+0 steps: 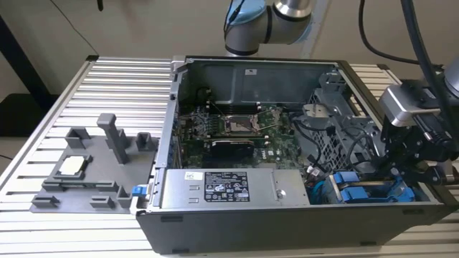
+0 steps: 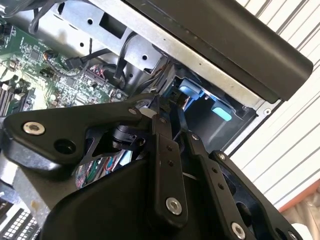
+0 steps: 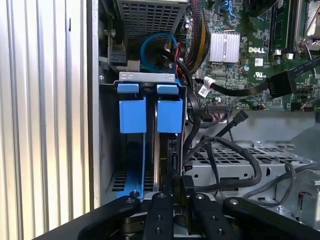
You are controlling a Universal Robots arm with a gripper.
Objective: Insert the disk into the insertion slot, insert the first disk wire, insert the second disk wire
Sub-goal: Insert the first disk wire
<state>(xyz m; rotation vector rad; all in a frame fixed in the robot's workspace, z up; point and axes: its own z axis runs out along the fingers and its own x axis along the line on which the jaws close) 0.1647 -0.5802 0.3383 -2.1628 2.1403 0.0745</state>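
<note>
The disk (image 3: 170, 116) stands edge-on in the insertion slot (image 3: 150, 76), a grey sheet-metal bay, with its bright blue frame facing out. A second blue-fronted unit (image 3: 132, 115) sits beside it, closer to the case wall. In the first wrist view my gripper (image 3: 179, 192) is at the disk's near end, its black fingers (image 3: 161, 215) close together on either side of the dark edge. The exterior view has the gripper (image 1: 405, 174) at its right, over the case corner by the disk (image 1: 345, 179). The second wrist view looks along the gripper (image 2: 172, 120) toward the blue frames.
Loose black cables (image 3: 235, 150) and a blue cable loop (image 3: 150, 45) lie around the bay. A perforated grey metal panel (image 3: 240, 160) lies beside it, and the motherboard (image 1: 229, 129) and power supply (image 1: 222, 188) lie beyond. A grey fixture tray (image 1: 86, 172) sits on the slatted table.
</note>
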